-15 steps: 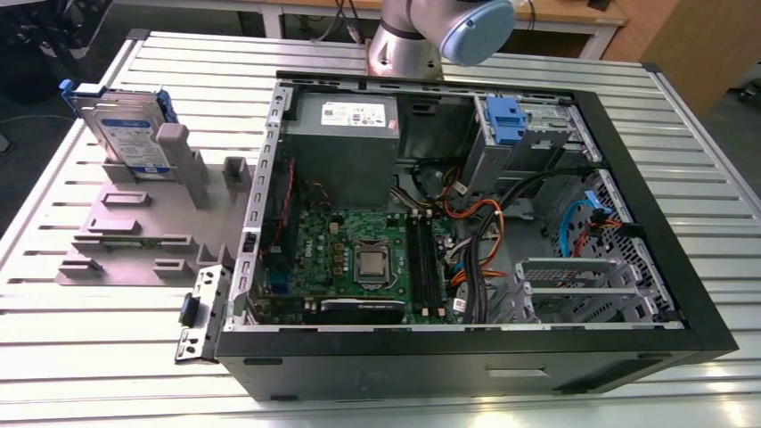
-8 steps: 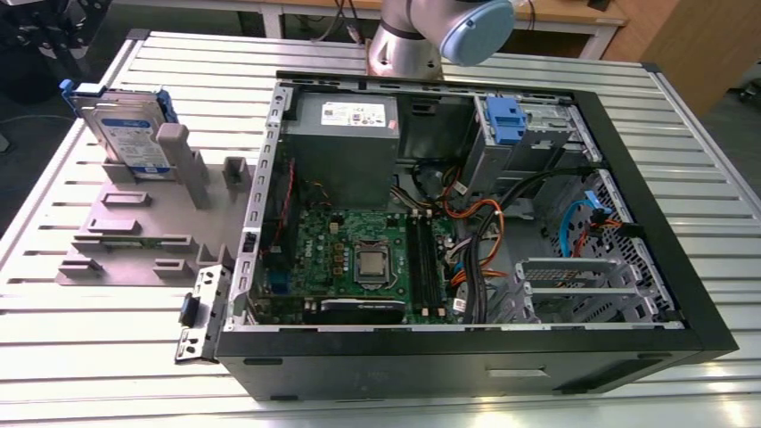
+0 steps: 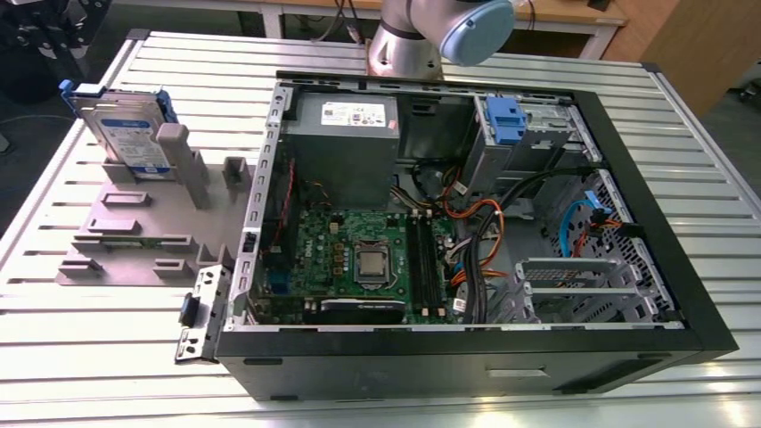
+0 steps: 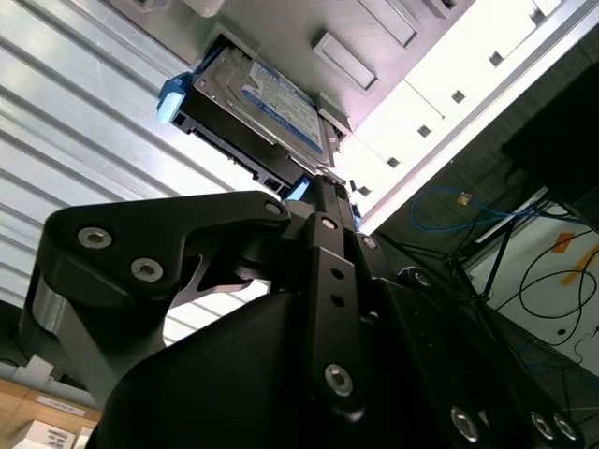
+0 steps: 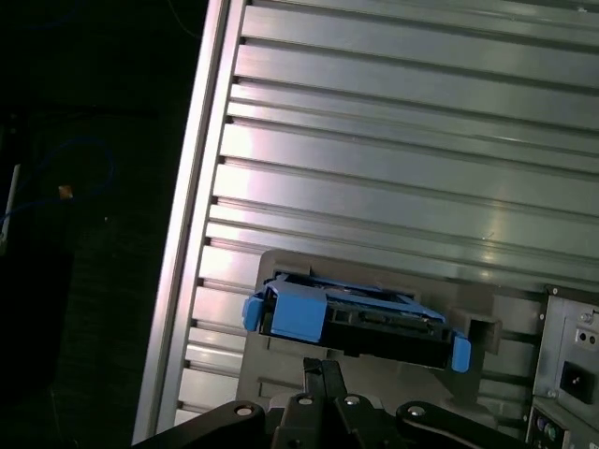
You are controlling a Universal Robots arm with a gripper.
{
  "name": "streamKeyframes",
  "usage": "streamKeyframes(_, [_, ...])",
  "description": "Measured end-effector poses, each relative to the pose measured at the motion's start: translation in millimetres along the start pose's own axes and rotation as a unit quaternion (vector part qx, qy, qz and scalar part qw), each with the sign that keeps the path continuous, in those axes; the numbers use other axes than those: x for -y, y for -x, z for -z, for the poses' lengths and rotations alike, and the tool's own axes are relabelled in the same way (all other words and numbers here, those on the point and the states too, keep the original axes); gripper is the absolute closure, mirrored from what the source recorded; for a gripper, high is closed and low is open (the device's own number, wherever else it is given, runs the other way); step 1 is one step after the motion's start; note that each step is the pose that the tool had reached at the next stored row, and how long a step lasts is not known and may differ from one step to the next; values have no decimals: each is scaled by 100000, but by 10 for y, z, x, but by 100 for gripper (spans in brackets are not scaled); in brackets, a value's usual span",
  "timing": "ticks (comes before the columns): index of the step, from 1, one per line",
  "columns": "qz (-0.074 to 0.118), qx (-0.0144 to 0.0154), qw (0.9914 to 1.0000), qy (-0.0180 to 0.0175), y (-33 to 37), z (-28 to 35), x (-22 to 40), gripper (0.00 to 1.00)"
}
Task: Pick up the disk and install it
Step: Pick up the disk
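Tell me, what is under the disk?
The disk stands on edge in a grey holder, and the holder lies on the ribbed metal table. The holder's posts cover the disk's bottom edge, so what it touches down there is hidden.

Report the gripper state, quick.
Gripper: jaws closed, holding nothing. The disk stands on edge in the grey rack.

Ribbed aluminium table [image 3: 95, 357] carries an open black computer case [image 3: 452, 361]; just beside the case, on the exterior view's left, a grey slotted fixture [image 3: 125, 242]; behind the case, the arm's base [image 3: 402, 55].
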State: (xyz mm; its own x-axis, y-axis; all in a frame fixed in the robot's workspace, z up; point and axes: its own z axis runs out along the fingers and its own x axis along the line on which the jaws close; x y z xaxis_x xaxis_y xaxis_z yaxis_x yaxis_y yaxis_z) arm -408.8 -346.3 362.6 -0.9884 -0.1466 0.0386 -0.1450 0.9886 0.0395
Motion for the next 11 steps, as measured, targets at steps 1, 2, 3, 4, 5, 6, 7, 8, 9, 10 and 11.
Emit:
streamKeyframes(1, [11,0,100000,-2,0,0,0,89])
streamKeyframes(2, [17,-2,100000,-1,0,0,0,89])
streamKeyframes(3, [26,0,100000,0,0,0,0,89])
streamKeyframes(4, [39,-1,100000,-3,0,0,0,89])
streamKeyframes(5, [45,2,100000,-2,0,0,0,89])
streamKeyframes(6, [55,-2,100000,-2,0,0,0,89])
streamKeyframes(7, [64,-3,100000,-5,0,0,0,89])
streamKeyframes(8, [69,-1,100000,-5,0,0,0,89])
streamKeyframes(9, [104,-4,100000,-6,0,0,0,89])
streamKeyframes(10, [182,-8,100000,-7,0,0,0,89])
streamKeyframes(11, [328,-9,99999,-15,0,0,0,89])
